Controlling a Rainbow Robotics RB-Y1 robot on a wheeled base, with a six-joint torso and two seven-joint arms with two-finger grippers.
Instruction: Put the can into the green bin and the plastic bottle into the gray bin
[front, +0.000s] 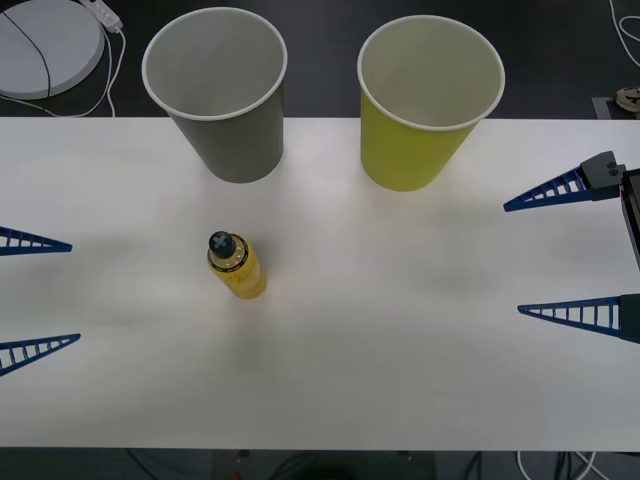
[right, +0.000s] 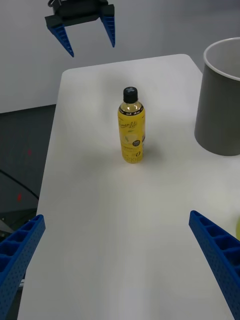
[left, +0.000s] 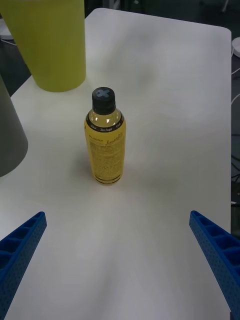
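Observation:
The plastic bottle (front: 236, 265) (right: 132, 131) (left: 105, 137) stands upright on the white table, left of centre, with yellow contents and a black cap. Behind it stands the gray bin (front: 215, 90) (right: 220, 100) (left: 10, 135), and to that bin's right the green bin (front: 430, 100) (left: 52, 42). Both bins are upright and look empty. The can is out of view. My left gripper (front: 38, 296) (left: 117, 214) (right: 90, 42) is open at the table's left edge, facing the bottle. Over at the right edge, my right gripper (front: 515, 260) (right: 117, 216) is open too. Neither holds anything.
The table (front: 400, 350) is bare between the bottle and the right gripper. A round white device (front: 45, 40) with a cable lies on the dark floor beyond the table's far left corner.

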